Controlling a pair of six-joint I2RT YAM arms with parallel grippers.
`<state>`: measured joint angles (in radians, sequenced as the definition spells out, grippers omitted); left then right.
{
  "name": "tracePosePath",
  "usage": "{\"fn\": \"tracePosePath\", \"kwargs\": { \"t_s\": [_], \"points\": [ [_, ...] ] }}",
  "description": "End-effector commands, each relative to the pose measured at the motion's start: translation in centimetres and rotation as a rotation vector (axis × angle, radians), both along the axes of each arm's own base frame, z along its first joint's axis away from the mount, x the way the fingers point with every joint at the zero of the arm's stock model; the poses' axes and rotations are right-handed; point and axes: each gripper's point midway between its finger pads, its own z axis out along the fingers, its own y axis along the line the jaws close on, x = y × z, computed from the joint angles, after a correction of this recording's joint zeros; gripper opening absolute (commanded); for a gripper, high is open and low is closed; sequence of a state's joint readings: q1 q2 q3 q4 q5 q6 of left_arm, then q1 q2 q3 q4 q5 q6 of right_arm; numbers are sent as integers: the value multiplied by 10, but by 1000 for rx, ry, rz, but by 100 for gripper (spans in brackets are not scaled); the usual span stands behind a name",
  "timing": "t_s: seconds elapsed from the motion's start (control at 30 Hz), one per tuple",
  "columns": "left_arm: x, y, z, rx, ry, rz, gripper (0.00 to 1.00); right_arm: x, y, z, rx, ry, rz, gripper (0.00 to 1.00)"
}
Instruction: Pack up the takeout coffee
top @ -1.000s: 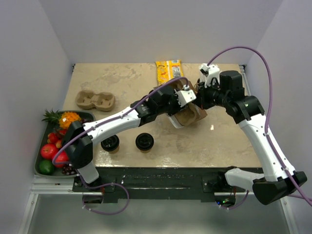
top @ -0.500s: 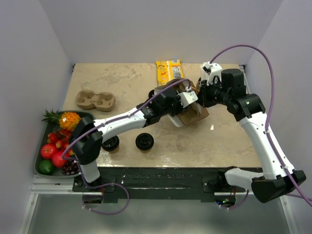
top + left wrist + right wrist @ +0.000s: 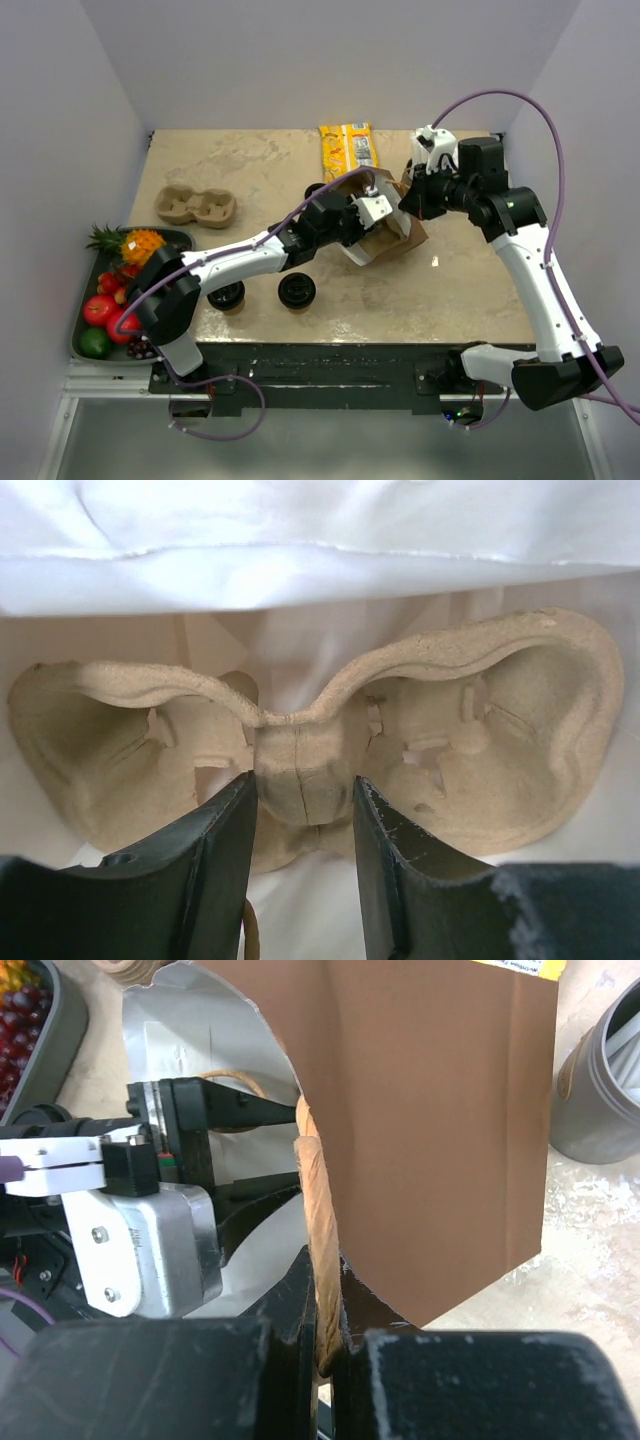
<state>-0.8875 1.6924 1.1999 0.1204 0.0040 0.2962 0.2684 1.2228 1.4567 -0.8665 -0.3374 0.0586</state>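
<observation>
Left wrist, left end effector (image 3: 303,785) clasping carrier (image 3: 520,730)

carrier (image 3: 480,730): rough matt pulp | bag (image 3: 430,1110): smooth matt brown paper | handle (image 3: 322,1230): twisted paper | lid (image 3: 297,290): black plastic

Brown bag (image 3: 430,1110), blk lid (image 3: 297,290), tan carrier (image 3: 310,770)

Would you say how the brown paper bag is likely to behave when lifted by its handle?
Probably floppy: the paper bag curves where the right gripper pinches its twisted handle. Likely light, being thin paper; it may sag or swing.
</observation>
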Motion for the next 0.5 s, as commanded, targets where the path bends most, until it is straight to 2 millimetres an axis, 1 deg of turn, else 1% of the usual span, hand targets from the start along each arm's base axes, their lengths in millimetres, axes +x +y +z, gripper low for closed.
{"fn": "tracePosePath", "kwargs": {
  "t_s": [0.0, 0.03, 0.07, 0.1, 0.13, 0.17, 0.2, 0.23, 0.27, 0.3, 0.33, 0.4, 0.43, 0.47],
  "points": [
    [4, -1, -2, -7, 14, 4, 0, 7, 4, 35, 39, -119, 35, 0],
    [6, -2, -6, 3, 21, 7, 0, 7, 6, 38, 46, -128, 41, 0],
    [11, -6, -2, 2, 16, 11, 0, 9, 7, 41, 54, -143, 46, 0],
    [14, -8, -15, 30, 34, 14, 0, 8, 8, 44, 62, -152, 57, 0],
    [16, -11, -18, 40, 34, 12, 0, 8, 9, 47, 66, -162, 60, 0],
    [20, -14, -14, 38, 22, 10, 0, 9, 10, 49, 69, -169, 66, 0],
    [21, -17, -22, 51, 29, 7, 0, 9, 12, 55, 73, -183, 73, 0],
    [23, -19, -23, 55, 23, 4, 0, 9, 13, 56, 74, -188, 77, 0],
    [29, -18, -20, 53, 10, 26, 0, 10, 13, 59, 73, -199, 77, 0],
    [31, -20, -25, 61, 16, 28, 0, 11, 12, 60, 70, -202, 75, 0],
    [32, -23, -23, 57, 15, 26, 0, 12, 10, 60, 61, -202, 59, 0],
    [32, -24, -27, 58, 23, 20, 0, 15, 6, 59, 45, -202, 38, 0],
    [31, -24, -30, 64, 30, 20, 0, 18, -1, 57, 16, -203, -4, 0],
    [30, -23, -31, 65, 33, 21, 0, 21, -5, 60, 7, -210, -30, 0]
  ]
}}
